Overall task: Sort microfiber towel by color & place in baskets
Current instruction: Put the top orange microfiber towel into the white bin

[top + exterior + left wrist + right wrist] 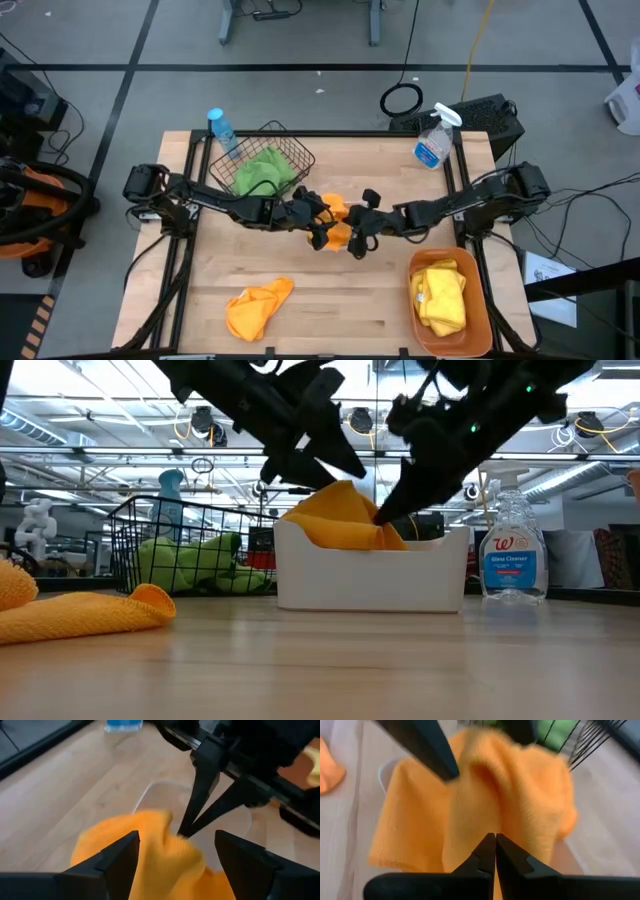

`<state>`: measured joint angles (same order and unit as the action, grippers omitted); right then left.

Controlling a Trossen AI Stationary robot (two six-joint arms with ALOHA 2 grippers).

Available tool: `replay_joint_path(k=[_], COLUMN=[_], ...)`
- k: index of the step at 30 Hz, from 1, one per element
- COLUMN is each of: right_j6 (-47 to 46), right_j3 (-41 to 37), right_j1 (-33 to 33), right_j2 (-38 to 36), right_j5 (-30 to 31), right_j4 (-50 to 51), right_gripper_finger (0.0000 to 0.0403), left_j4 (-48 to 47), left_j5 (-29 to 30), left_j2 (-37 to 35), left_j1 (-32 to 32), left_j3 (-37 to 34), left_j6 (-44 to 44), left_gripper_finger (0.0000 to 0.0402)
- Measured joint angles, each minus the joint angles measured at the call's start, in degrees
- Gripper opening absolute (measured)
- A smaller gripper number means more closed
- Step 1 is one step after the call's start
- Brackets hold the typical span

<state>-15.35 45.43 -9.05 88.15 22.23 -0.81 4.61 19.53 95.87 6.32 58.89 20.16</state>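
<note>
One towel in hand: orange towel (345, 520) draped over white tray (370, 575), frame centre
Handling: light, limp, grippy weave; take a raised fold, not a flat edge
Right gripper (495, 845): pinched shut on a fold of the cloth
Left gripper (175, 857): fingers spread wide astride the cloth, not gripping
Remaining: second orange towel (258, 305) on table (350, 290), lower left
Sorted: green towels (262, 170) in wire basket (296, 150); yellow towels (441, 294) in orange tub (478, 312)
</note>
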Motion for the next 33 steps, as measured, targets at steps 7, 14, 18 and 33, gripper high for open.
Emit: replay_joint_path(k=[7, 14, 18, 33], right_j6=[0.01, -0.07, -0.31, 4.52], right_j3=[0.00, 0.00, 0.00, 0.04], right_j1=[1.63, 1.45, 1.07, 1.36], right_j2=[4.12, 4.99, 1.98, -3.10], right_j5=[-3.33, -7.53, -7.68, -2.81], right_j4=[-0.91, -0.65, 0.09, -13.08], right_gripper_finger=[0.0002, 0.0001, 0.0002, 0.0004], left_j4=[-6.25, -7.38, -7.12, -2.52], left_j5=[0.00, -0.02, -1.07, -2.53], left_j2=[-2.31, 0.46, 2.52, 3.37], left_j1=[0.47, 0.47, 0.68, 0.99], left_j3=[-0.01, -0.05, -0.06, -0.06], left_j6=[-1.88, -3.56, -3.56, -2.69], left_gripper_finger=[0.0267, 0.0241, 0.0190, 0.0084])
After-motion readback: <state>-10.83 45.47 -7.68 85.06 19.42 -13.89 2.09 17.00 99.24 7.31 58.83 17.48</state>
